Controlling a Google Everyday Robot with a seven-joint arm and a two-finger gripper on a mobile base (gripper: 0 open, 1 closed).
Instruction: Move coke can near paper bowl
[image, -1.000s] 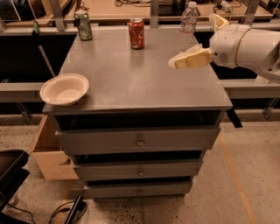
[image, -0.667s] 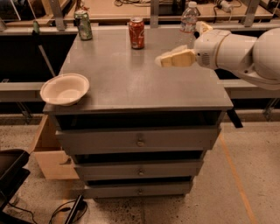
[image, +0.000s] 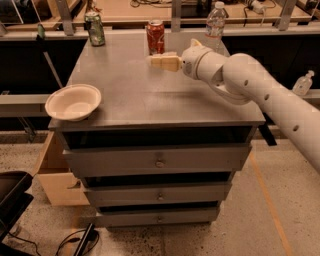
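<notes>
Coke can stands upright at the back edge of the grey cabinet top, near the middle. Gripper hovers just in front of it, pointing left; the claw is open. Paper bowl sits on the front-left corner, well apart from the can. Green can is back-left, water bottle back-right behind the arm.

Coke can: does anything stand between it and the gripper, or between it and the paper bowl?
Nothing visible does. The gripper hangs just in front of the coke can. Only bare cabinet top lies between the can and the paper bowl; the green can stands aside, far left.
</notes>
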